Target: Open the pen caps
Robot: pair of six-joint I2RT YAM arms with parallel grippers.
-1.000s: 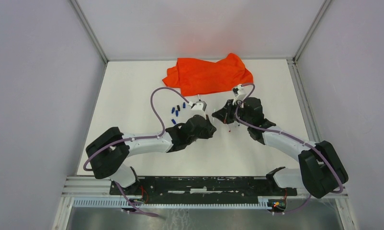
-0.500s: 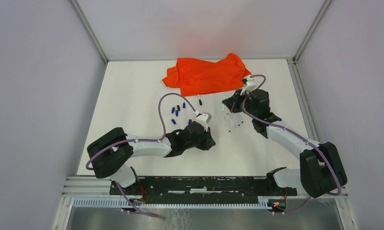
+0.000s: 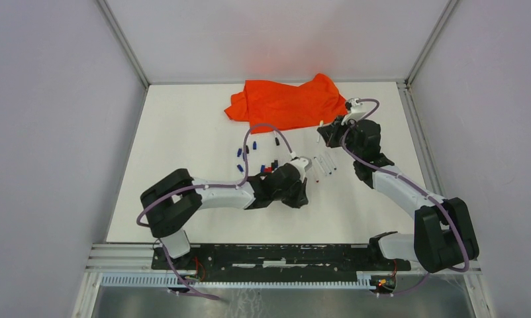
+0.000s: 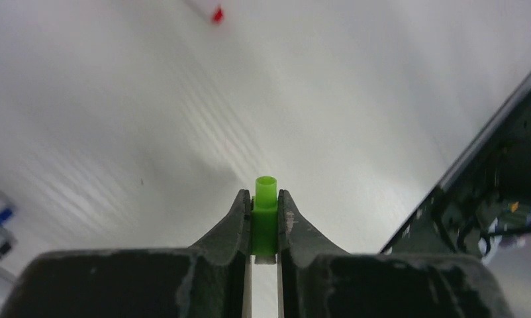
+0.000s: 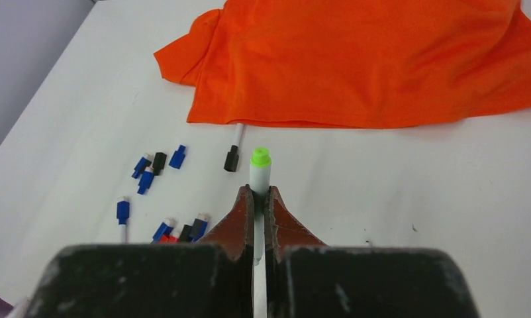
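My left gripper (image 4: 265, 196) is shut on a green pen cap (image 4: 265, 222) and holds it above the white table; in the top view it (image 3: 298, 192) is near the table's middle. My right gripper (image 5: 259, 193) is shut on a white pen barrel (image 5: 259, 173) with a bare green tip, held near the cloth's edge (image 3: 326, 132). Loose blue caps (image 5: 144, 173), a black cap (image 5: 231, 159) and a red cap (image 5: 171, 236) lie on the table to the left; they also show in the top view (image 3: 241, 154).
An orange cloth (image 3: 289, 103) lies at the back of the table, with a pen end poking out from under it. Several uncapped white barrels (image 3: 326, 164) lie between the grippers. A red-tipped barrel (image 4: 210, 10) shows in the left wrist view.
The two grippers have moved apart. The left one has gone right and nearer with the green cap, the right one back and right toward the cloth with the barrel.
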